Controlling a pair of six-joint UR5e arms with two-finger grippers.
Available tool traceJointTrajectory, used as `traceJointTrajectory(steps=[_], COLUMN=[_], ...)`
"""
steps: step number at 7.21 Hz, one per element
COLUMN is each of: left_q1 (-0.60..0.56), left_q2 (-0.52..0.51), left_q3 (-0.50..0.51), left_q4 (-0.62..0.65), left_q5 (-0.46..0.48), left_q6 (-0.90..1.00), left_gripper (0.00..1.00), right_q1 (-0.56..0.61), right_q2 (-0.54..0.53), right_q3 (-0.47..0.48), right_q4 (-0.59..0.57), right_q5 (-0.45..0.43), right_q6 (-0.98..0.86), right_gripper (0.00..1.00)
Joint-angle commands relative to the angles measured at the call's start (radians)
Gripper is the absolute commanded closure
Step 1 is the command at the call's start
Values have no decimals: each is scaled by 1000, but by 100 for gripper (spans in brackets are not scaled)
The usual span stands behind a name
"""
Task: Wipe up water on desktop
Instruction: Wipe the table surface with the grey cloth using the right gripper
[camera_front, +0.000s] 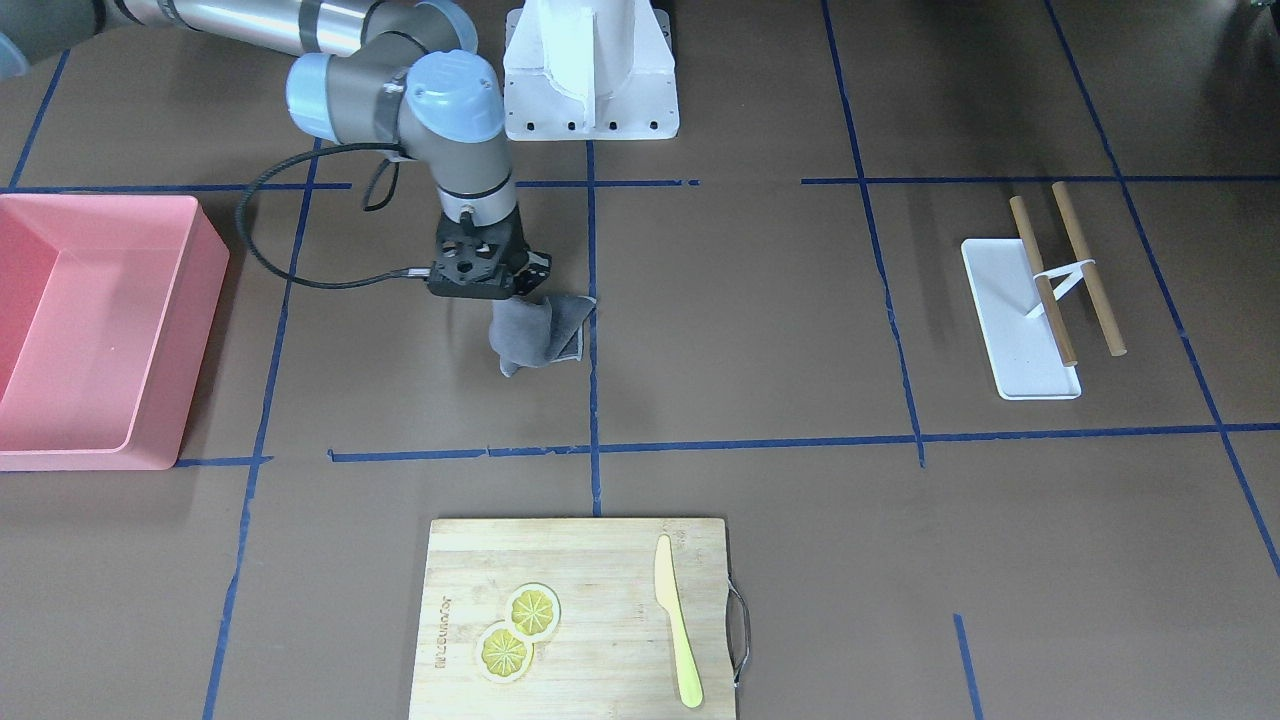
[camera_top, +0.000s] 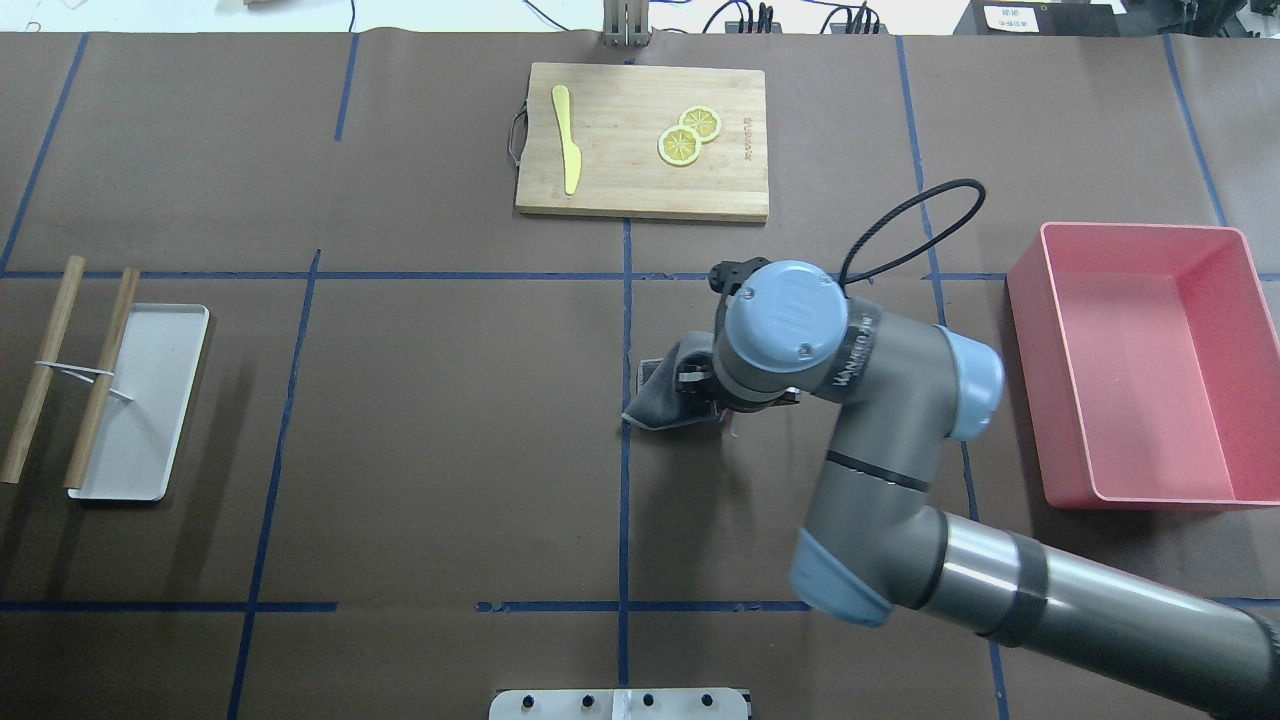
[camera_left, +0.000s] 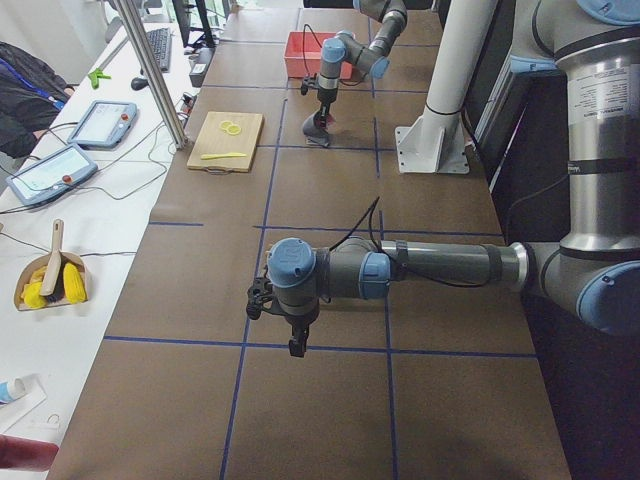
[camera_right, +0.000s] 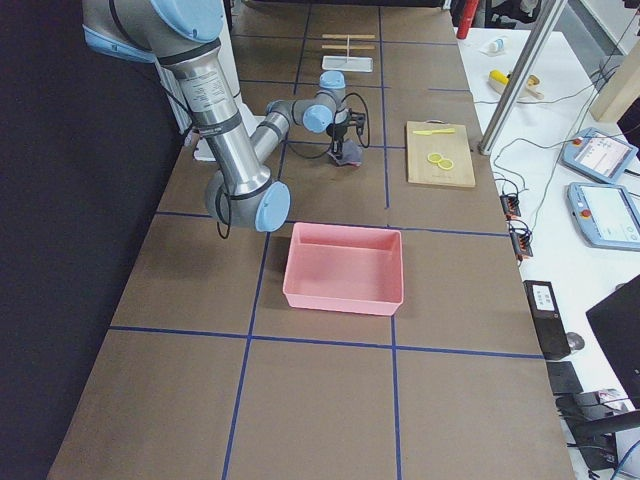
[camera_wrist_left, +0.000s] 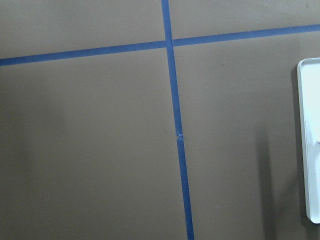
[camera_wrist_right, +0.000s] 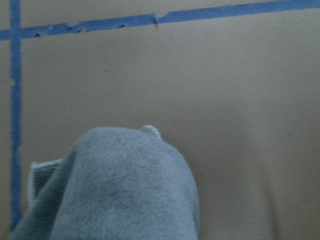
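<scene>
The brown desktop (camera_front: 760, 330) fills the scene. Near its middle, beside a blue tape line (camera_front: 592, 400), the right gripper (camera_front: 518, 293) pinches a bunched grey cloth (camera_front: 540, 338) that droops onto it. The left gripper (camera_left: 297, 345) hangs far left; I cannot tell whether it is spread or pressed together.

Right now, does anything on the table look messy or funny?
The grey cloth is scrunched up in the right gripper, not flat. Two banded wooden sticks lie slanted, one over the edge of the white tray, one beside it. No puddle shows on the desktop.
</scene>
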Motion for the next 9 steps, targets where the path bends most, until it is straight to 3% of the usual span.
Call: traceJointTrajectory(steps=[1, 3, 5, 7, 9], left_q1=[0, 0, 0, 0, 0], left_q2=[0, 0, 0, 0, 3], left_q3=[-2, -3, -2, 0, 0], left_q4=[0, 0, 0, 0, 0], left_q5=[0, 0, 0, 0, 5], left_q6=[-1, -1, -1, -1, -132], left_gripper=[0, 0, 0, 0, 0], right_q1=[79, 141, 146, 110, 58], right_q2=[-210, -377, -387, -273, -57], right_q3=[138, 217, 222, 168, 28], right_q4=[-7, -7, -7, -10, -10], right_q5=[45, 56, 48, 48, 47], right_q6=[-162, -287, -295, -201, -56], right_gripper=[100, 100, 100, 100, 100])
